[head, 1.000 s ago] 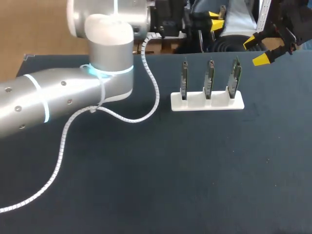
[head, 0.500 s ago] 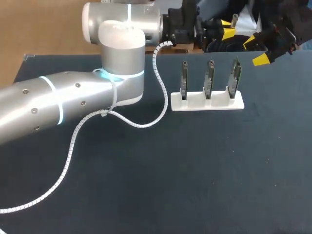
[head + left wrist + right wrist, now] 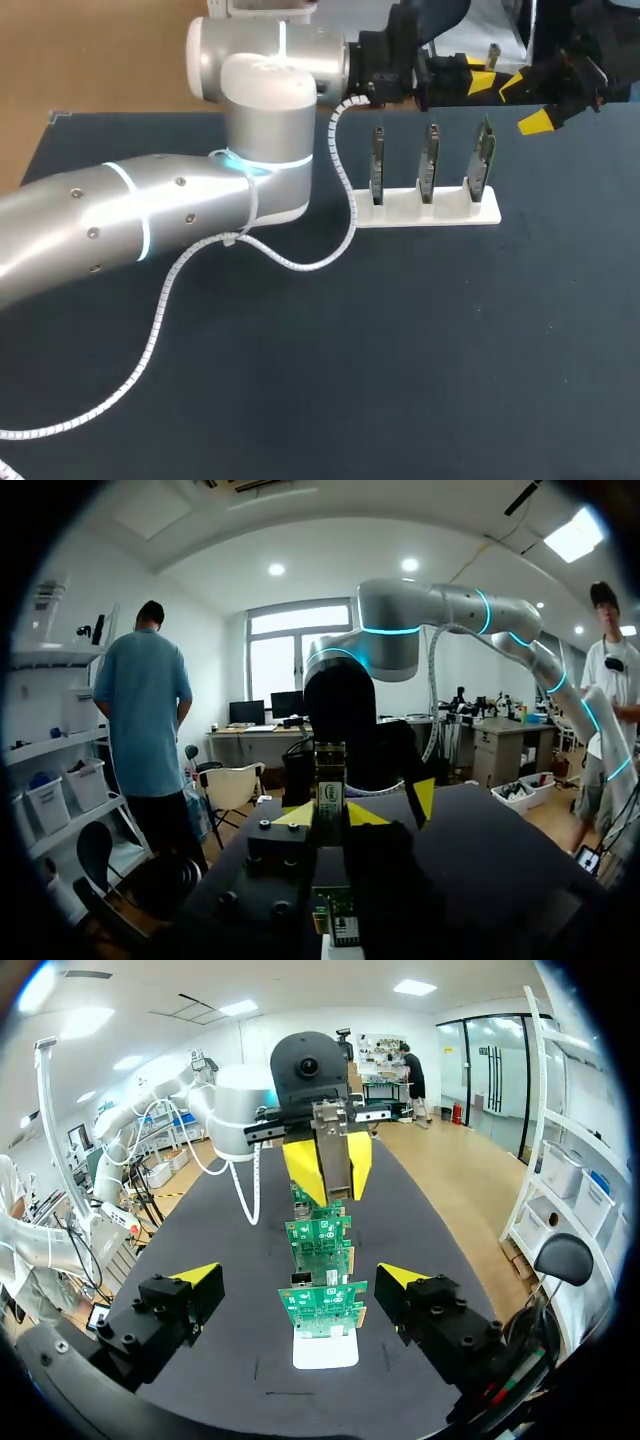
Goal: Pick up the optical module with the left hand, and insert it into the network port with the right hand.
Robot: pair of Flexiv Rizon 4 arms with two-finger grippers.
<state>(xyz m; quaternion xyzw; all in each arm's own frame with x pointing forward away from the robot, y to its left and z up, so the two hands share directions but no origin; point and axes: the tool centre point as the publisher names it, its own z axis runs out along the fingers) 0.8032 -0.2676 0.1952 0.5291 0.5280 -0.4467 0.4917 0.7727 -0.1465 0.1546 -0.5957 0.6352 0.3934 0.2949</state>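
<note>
The left gripper (image 3: 332, 1168) is clamped on the optical module (image 3: 329, 1132). Its yellow tips press the module from two sides, and the module's metal body sticks out past them. In the left wrist view the module stands upright between those tips, with the top edge of a circuit board (image 3: 335, 920) directly under it.

The white stand (image 3: 425, 212) sits on the dark table (image 3: 400, 350) and carries three circuit boards (image 3: 429, 160) upright in a row. In the head view the held module hangs above the stand's far side, over the right-hand end of the row, and touches none of the boards.

The right gripper (image 3: 298, 1278) has its fingers spread wide with nothing between them. In the head view it sits beyond the stand's right end, near the table's far edge and just beside the left gripper. From its wrist camera the row of boards runs straight ahead between its two yellow tips, and the module hangs beyond and above the top of the row, apart from both tips.

The left arm's white coiled cable (image 3: 160, 320) trails across the table on the stand's left side.
</note>
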